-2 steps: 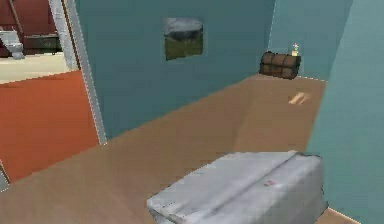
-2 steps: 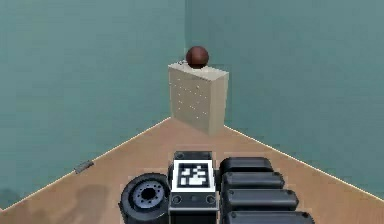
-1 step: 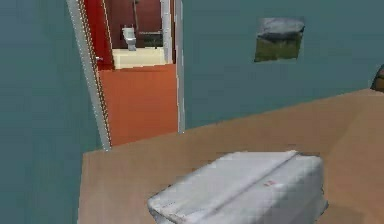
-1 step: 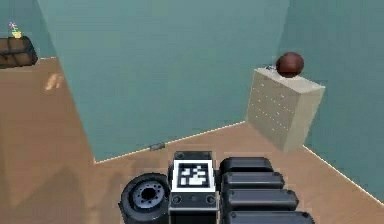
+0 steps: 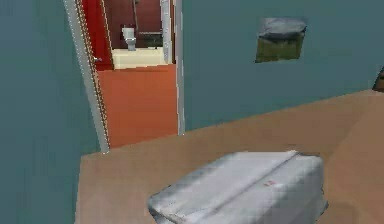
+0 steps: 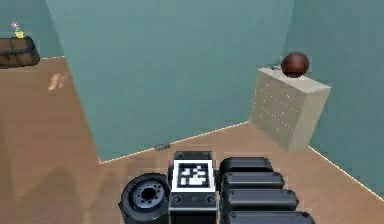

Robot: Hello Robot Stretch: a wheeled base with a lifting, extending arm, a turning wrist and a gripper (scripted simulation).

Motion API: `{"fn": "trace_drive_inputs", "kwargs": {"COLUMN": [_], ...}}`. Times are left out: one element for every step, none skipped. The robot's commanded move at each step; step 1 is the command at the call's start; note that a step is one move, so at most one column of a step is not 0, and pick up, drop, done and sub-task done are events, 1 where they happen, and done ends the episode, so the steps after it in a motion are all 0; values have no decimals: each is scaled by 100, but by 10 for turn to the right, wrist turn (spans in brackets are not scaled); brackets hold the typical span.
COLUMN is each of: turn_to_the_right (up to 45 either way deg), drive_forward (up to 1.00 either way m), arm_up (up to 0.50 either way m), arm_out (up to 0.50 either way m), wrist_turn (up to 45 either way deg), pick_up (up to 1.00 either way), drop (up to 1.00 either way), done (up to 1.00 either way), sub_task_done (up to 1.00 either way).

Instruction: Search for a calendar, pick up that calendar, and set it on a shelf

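Note:
In the arm side view the pulled-in arm [image 6: 255, 188] lies as dark ribbed blocks along the bottom edge. A white square with black marks [image 6: 193, 177] sits left of it. Beside that is the gripper's dark round body [image 6: 146, 198]. Its far end is not clear, so I cannot tell whether it holds anything. A dark low rack-like thing [image 6: 15, 52] with a small yellow item [image 6: 18, 32] on top stands at the arm side view's top left. Nothing here has the shape of a calendar.
An open white-framed doorway [image 5: 135, 70] leads onto a red floor [image 5: 140, 105]. A grey-white boxy thing [image 5: 240, 188] lies close ahead. A grey picture [image 5: 280, 40] hangs on the teal wall. A cream drawer chest [image 6: 285, 108] carries a dark brown ball [image 6: 295, 65].

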Motion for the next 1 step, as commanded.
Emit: {"fn": "trace_drive_inputs", "kwargs": {"turn_to_the_right": [-150], "drive_forward": [0], "arm_up": [0], "arm_out": [0], "wrist_turn": [0], "pick_up": [0], "drop": [0], "done": [0], "sub_task_done": [0]}}
